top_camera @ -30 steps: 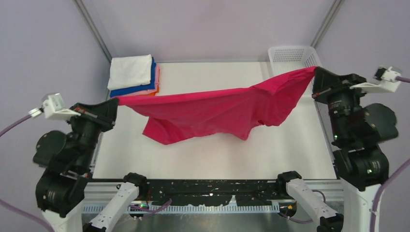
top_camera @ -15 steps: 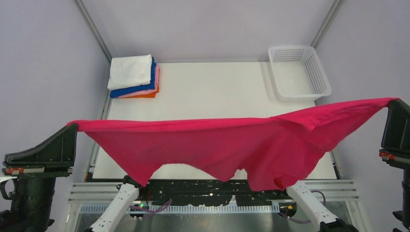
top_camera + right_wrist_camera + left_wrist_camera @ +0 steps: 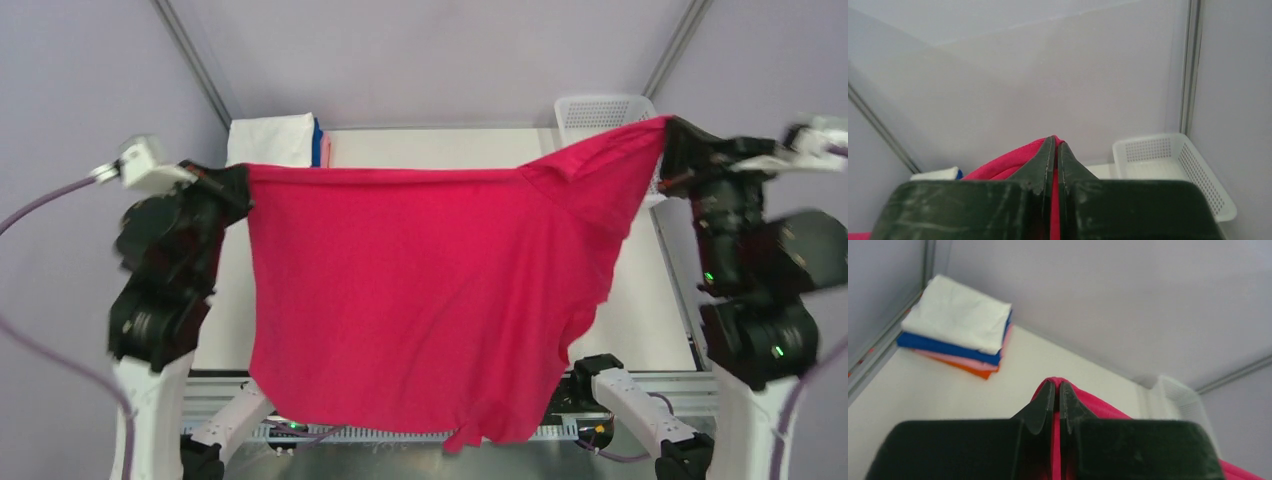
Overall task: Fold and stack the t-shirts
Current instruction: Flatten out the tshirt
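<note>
since half a second ago both arms have swung from close to the top camera to farther from it, still high. the red shirt point(image 3: 420, 300), then stretched as a long shallow band, now hangs between them as a full sheet. its top edge runs nearly level from arm to arm, and its lower edge drops past the counter's near edge.

the left tool point(image 3: 240, 185) is pinched tight on the shirt's upper left corner; its wrist view shows the fingers pressed together with a strip of red cloth between them. the right tool point(image 3: 668, 135) is clamped the same way on the upper right corner, near the basket point(image 3: 1173, 165).

done so far: a stack point(image 3: 955, 322) of four folded shirts sits at the far left corner of the counter, white on top, then blue, pink and orange. it is well apart from the red shirt.

left to do: the red shirt has no fold in it yet. it is only spread in the air, with some slack and a bunched sleeve on the right side. by my reading it must first be laid flat on the counter, then folded, then set on the stack. no other loose shirt shows, so this looks like the last one, though the sheet hides much of the counter.
</note>
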Robot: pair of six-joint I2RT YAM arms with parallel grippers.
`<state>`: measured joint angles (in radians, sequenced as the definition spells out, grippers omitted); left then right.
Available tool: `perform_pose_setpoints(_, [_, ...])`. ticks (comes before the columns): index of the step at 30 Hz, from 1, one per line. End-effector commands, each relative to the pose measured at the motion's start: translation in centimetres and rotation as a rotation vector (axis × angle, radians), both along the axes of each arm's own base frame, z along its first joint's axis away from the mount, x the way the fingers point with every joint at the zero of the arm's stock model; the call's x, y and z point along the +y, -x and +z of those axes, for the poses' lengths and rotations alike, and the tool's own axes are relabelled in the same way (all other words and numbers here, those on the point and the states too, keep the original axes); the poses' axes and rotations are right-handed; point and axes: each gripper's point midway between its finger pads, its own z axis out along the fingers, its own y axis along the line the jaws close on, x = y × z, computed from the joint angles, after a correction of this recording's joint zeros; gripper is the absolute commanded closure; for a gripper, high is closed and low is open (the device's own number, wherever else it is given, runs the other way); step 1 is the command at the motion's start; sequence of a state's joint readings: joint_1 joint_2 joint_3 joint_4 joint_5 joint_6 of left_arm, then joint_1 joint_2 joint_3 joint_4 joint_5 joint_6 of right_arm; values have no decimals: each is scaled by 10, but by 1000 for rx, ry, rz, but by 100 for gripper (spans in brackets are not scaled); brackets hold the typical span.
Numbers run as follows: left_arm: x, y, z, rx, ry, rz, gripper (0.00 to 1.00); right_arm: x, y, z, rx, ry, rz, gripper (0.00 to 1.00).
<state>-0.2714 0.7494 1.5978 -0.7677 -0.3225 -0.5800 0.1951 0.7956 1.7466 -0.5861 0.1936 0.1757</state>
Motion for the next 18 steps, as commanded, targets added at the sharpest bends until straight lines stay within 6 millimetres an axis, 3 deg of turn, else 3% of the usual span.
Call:
perform_pose_setpoints(1, [20,-111,-86,255,-130,283,100,8,-124,-69,184,110,-93,95])
perform_pose_setpoints(4, [17,-190,-165,427,-220,351,100,23,-191,-138,324,131,-80,95])
perform_pose_setpoints(6, [13,-233,-215,546,-265,353,100,40,-250,-210,469,130,-49,95])
perform_pose_setpoints(7, [10,-254,-241,615,-286,348,100,49,-263,-226,498,132,-15,95])
perform_pose_setpoints(8, [9,-272,-266,687,-308,347,98,57,-288,-259,565,118,1,95])
perform_pose_setpoints(9, [7,-288,-284,754,-326,348,97,65,-300,-275,597,114,28,95])
perform_pose_setpoints(10, [6,-301,-300,829,-339,350,100,73,-325,-307,663,115,45,95])
perform_pose_setpoints(11, [4,-312,-314,891,-350,354,99,79,-335,-323,705,115,65,95])
perform_pose_setpoints(12, [1,-323,-322,942,-362,347,92,85,-359,-345,750,111,68,92])
perform_pose_setpoints(13, [-1,-330,-332,990,-373,340,67,86,-365,-364,813,118,69,80])
perform_pose_setpoints(14, [-4,-339,-330,995,-376,331,44,90,-386,-373,832,116,68,72])
perform_pose_setpoints(15, [-6,-348,-322,978,-367,326,26,92,-395,-365,841,114,65,54])
perform_pose_setpoints(16, [-8,-350,-326,988,-371,314,6,93,-403,-391,900,118,58,41])
perform_pose_setpoints(17, [-11,-351,-324,982,-365,300,1,94,-405,-389,914,119,57,23])
perform_pose_setpoints(18, [-13,-349,-325,977,-356,288,1,95,-407,-401,943,122,58,14])
